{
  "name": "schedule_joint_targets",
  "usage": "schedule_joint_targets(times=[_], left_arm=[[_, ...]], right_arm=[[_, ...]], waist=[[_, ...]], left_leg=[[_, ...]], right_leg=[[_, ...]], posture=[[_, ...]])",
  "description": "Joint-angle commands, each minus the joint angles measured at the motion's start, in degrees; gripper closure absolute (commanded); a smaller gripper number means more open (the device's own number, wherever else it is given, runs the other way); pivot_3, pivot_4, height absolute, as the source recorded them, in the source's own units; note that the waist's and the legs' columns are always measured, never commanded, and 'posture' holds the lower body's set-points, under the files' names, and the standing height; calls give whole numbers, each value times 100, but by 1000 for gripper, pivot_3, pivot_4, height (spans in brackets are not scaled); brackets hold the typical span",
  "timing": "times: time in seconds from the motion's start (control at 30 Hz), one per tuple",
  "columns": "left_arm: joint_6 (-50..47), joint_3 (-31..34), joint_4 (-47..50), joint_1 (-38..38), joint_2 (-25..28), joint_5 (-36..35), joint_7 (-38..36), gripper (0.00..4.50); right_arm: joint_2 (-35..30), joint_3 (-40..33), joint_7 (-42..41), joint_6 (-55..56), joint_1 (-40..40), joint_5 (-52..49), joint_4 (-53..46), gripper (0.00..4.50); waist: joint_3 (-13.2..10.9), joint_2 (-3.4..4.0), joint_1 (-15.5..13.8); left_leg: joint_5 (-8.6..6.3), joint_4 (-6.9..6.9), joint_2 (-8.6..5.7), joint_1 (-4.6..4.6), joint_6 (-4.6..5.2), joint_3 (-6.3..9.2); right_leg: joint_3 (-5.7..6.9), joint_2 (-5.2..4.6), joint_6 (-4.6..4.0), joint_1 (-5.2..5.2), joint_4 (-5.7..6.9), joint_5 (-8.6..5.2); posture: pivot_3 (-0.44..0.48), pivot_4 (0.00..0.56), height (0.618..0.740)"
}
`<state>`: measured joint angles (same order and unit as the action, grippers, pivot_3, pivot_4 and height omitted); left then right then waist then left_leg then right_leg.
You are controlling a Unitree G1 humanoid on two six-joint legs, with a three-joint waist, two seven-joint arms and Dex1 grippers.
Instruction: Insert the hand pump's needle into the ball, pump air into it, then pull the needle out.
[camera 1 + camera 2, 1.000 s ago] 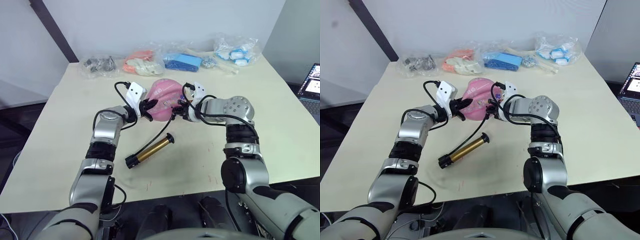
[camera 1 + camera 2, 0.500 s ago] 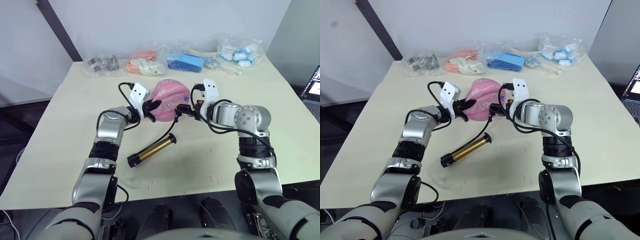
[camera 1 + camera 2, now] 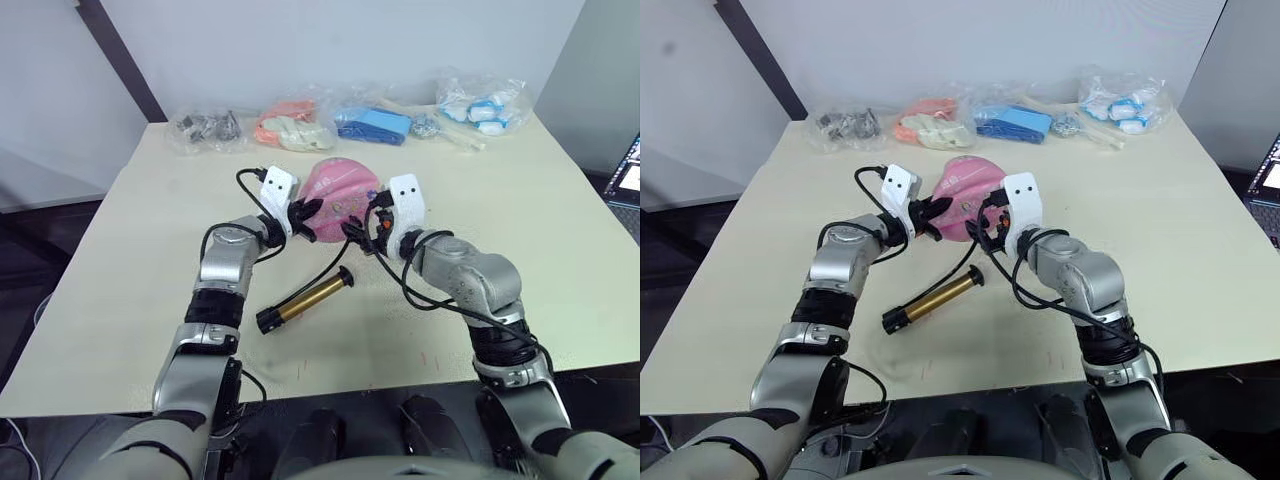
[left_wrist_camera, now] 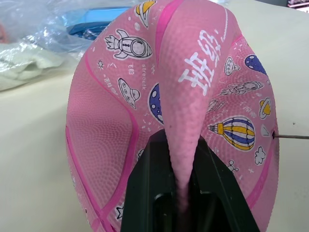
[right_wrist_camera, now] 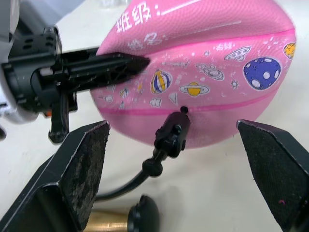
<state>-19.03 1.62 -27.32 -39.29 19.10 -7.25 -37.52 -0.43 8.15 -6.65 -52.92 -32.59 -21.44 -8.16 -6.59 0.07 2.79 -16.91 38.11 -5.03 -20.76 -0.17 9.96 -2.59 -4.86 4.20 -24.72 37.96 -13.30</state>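
My left gripper (image 4: pixel 183 193) pinches a fold of the pink ball (image 5: pixel 203 72) above the table; my right gripper (image 5: pixel 178 179) hangs wide open, holding nothing. The needle (image 5: pixel 183 110) sits in the valve unsupported, so the hose's (image 3: pixel 325 262) weight could lever it out before I reach the pump (image 3: pixel 305 298).

The pink ball (image 4: pixel 193 92) carries white Chinese characters reading "班级" followed by a colon (beside a rocket print). Tiny lettering sits near the rockets, too small to read.

Cream table (image 3: pixel 120 260), white wall (image 3: pixel 300 40) behind, possibly laptop (image 3: pixel 625 180) at edge.
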Motion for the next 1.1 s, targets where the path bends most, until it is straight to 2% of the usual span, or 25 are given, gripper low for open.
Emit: schedule_joint_targets(times=[0.03,0.6,0.7,0.77,0.8,0.87,0.9,1.1], left_arm=[[-451,-156,-173,312,-38,59,80,4500],[-485,-212,-103,354,-9,28,99,4500],[-470,-215,-112,356,-8,30,95,4500],[-463,-220,-116,355,-10,30,87,4500],[-461,-223,-119,355,-10,30,82,4500],[-457,-225,-123,354,-10,31,77,4500],[-453,-228,-130,355,-11,32,78,4500],[-452,-238,-104,377,-16,35,80,4500]], right_arm=[[129,10,7,528,47,189,16,93],[608,-234,-48,832,141,255,542,93],[643,-289,-53,817,133,259,574,907],[657,-313,-66,851,128,267,584,2084],[661,-323,-71,850,125,272,590,2533],[669,-338,-75,842,121,276,595,3800],[685,-357,-73,818,123,263,597,4092],[717,-399,-56,683,137,231,597,4172]], waist=[[0,0,-10],[-1,0,-16],[-1,0,-16],[-1,1,-15],[-1,1,-15],[-1,1,-15],[0,1,-14],[0,0,-14]], left_leg=[[0,0,0,0,0,-1],[0,-3,3,2,0,-3],[0,-2,3,2,0,-3],[0,-3,3,2,0,-3],[0,-3,3,3,0,-3],[0,-3,3,3,0,-3],[0,-3,4,3,0,-3],[0,-5,6,6,-1,-4]], right_leg=[[0,0,0,0,0,0],[-2,5,0,0,-2,0],[-2,5,0,0,-2,0],[-2,5,0,0,-2,0],[-2,5,0,0,-2,0],[-2,5,0,0,-2,0],[-2,5,0,0,-2,0],[-4,7,0,0,-2,0]], posture=[[0,150,740],[0,150,740],[0,150,740],[0,150,740],[0,150,740],[0,150,740],[0,150,740],[0,150,740]])
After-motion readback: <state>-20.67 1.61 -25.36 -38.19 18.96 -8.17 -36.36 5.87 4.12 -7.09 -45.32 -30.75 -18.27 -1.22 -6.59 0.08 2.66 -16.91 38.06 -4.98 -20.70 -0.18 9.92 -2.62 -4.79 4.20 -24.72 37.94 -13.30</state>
